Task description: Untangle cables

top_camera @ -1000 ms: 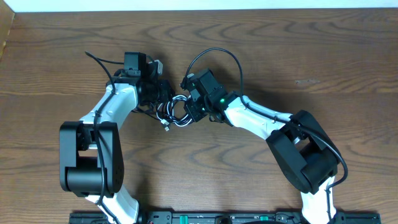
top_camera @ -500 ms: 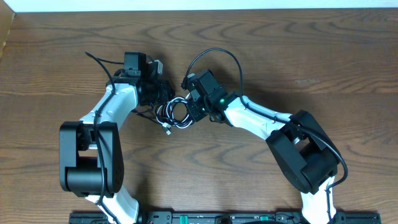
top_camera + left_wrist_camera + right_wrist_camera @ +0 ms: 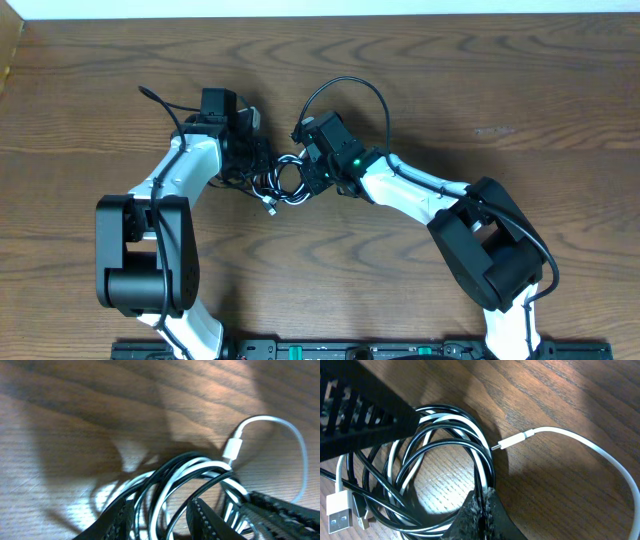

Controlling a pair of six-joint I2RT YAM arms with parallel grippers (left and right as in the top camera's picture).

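Note:
The cables (image 3: 281, 184) lie as one tangled coil of black and white strands on the wooden table, between the two grippers. My left gripper (image 3: 262, 165) sits at the coil's left side. In the left wrist view its gripper (image 3: 160, 510) is part open, with several strands of the cables (image 3: 200, 467) loose between its fingers. My right gripper (image 3: 308, 178) is at the coil's right side. Seen from the right wrist, that gripper (image 3: 484, 495) is shut on strands at the coil's (image 3: 445, 445) lower right rim. A white plug (image 3: 512, 440) lies free on the table, and a white USB plug (image 3: 337, 515) lies at the lower left.
Thick black wires of the arms (image 3: 160, 100) arch above the right wrist (image 3: 350, 90) and trail behind the left wrist. The two arm bases (image 3: 140, 260) stand near the front edge. The table's far edge (image 3: 320, 14) runs along the top.
The right gripper's jaws have closed onto strands of the coil. The left gripper has shifted only slightly, and the coil has barely moved.

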